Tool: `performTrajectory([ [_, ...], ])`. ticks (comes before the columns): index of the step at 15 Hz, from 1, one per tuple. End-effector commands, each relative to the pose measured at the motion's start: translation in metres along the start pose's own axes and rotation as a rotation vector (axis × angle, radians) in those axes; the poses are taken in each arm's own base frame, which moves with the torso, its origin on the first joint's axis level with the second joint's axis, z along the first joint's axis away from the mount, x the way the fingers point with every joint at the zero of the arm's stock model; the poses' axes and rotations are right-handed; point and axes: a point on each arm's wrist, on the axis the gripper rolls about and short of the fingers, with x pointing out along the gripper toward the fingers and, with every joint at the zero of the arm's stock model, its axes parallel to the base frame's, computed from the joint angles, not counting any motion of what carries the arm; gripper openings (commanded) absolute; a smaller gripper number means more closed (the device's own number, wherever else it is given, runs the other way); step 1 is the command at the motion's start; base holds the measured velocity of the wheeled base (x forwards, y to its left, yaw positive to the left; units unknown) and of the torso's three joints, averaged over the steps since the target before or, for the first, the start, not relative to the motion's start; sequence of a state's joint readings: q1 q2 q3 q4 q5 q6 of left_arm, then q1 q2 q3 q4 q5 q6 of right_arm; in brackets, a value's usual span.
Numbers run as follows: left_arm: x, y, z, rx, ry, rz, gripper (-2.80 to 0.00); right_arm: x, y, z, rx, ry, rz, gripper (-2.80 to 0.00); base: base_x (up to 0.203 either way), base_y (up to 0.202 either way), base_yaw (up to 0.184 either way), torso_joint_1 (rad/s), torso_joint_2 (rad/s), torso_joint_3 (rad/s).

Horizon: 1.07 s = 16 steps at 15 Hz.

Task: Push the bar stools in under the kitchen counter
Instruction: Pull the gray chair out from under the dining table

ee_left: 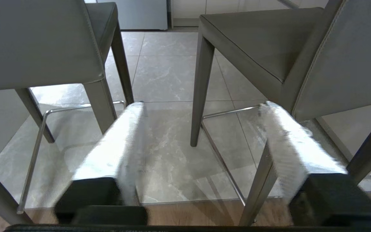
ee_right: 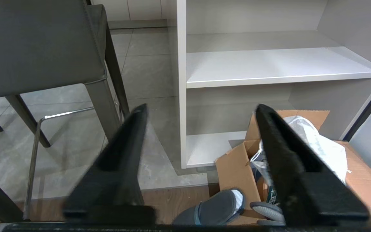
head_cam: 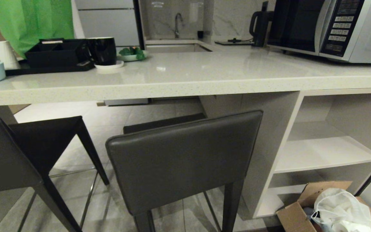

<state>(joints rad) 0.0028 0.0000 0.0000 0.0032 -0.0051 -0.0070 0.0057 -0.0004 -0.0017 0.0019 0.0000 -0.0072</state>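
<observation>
1. Two bar stools [head_cam: 185,161] sit in front of the kitchen counter [head_cam: 185,82], backrests toward us, seats only partly under the worktop.
2. Our left gripper [ee_left: 201,106] hangs low btwn the two stools, fingers [ee_left: 118,145] spread wide, nothing held.
3. Our right gripper [ee_right: 201,108] is also released & empty, near the white shelves [ee_right: 279,64] and a cardboard box [ee_right: 237,167].

left stool [head_cam: 8,154] cropped, claw fingers [ee_left: 114,151] blurred
</observation>
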Motion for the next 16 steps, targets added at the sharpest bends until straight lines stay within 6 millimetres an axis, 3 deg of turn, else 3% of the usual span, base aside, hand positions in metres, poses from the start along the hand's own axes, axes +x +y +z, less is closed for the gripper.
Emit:
performTrajectory([
  [1,0.000,0.000,-0.001,0.031,0.000,-0.001,0.00,0.000,0.000,0.000,-0.013,-0.001,0.007,0.00,0.000,0.000,0.000,0.000,0.00,0.000],
  [3,-0.004,-0.001,0.018,0.085,-0.073,-0.033,0.00,-0.002,0.001,0.010,-0.045,-0.036,0.032,0.00,0.000,0.000,0.000,0.000,0.00,0.000],
  [5,-0.003,-0.002,0.049,0.060,-0.044,-0.064,0.00,-0.005,0.002,0.042,-0.044,-0.071,0.113,0.00,0.000,0.000,0.000,0.000,0.00,0.000],
  [7,0.010,-0.003,0.069,0.035,0.020,-0.102,0.00,0.008,0.005,0.065,-0.050,0.003,0.246,0.00,0.000,0.000,0.000,0.000,0.00,0.000],
  [11,0.042,-0.005,0.092,0.011,0.099,-0.190,0.00,0.056,0.008,0.085,-0.032,0.146,0.366,0.00,0.000,0.000,0.000,0.000,0.00,0.000],
  [16,0.084,-0.005,0.097,-0.050,0.199,-0.198,0.00,0.116,0.010,0.098,-0.018,0.186,0.393,0.00,0.000,0.000,0.000,0.000,0.00,0.000],
])
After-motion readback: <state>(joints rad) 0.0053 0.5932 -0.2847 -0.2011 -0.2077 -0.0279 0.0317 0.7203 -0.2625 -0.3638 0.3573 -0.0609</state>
